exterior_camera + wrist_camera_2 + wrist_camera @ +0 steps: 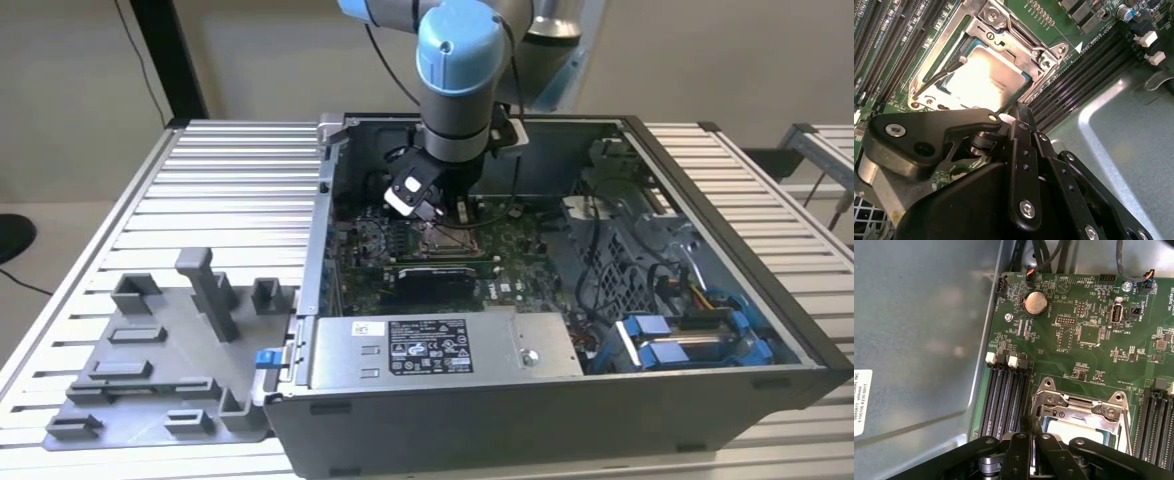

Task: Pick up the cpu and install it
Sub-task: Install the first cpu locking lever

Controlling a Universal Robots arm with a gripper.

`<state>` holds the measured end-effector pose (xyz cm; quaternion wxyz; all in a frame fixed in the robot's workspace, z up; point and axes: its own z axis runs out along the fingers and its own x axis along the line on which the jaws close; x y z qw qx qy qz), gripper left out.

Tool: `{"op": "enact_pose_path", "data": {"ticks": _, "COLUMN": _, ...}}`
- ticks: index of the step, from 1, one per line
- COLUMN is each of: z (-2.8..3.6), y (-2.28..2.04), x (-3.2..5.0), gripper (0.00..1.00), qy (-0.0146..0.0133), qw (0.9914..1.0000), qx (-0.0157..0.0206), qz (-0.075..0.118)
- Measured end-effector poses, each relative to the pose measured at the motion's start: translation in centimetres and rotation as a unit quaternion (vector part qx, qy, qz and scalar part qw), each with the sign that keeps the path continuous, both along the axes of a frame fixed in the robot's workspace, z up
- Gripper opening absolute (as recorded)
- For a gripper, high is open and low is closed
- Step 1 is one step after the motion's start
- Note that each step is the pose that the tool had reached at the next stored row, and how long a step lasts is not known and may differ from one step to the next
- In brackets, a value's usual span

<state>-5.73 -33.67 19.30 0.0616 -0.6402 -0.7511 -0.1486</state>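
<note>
While hovering over the motherboard (1089, 340), end effector (1021, 107) fingers together, empty, one cpu (981, 75) seated in socket

Labels and print
A black-and-white label (430, 346) sits on the grey box (534, 350); a white sticker (861, 402) on the case wall (919, 315); white letters dot the green board (1054, 360).

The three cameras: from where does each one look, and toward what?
Exterior view: off the arm, above the open computer case; the arm reaches inside.
Second wrist view: on the arm, facing the cpu in its socket frame; pincer in front.
First wrist view: on the arm, over the motherboard; pincer.
Shared: cpu, frame.
</note>
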Motion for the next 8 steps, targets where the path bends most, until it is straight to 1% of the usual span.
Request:
{"op": "enact_pose_path", "data": {"ticks": 4, "z": 0.13, "y": 0.20, "x": -0.01, "gripper": 0.00, "qy": 0.0000, "qw": 1.00000, "qx": 0.0002, "qz": 0.000}}
{"op": "enact_pose_path", "data": {"ticks": 8, "z": 0.56, "y": 0.39, "x": -0.01, "gripper": 0.00, "qy": -0.0002, "qw": 1.00000, "qx": 0.0004, "qz": 0.000}}
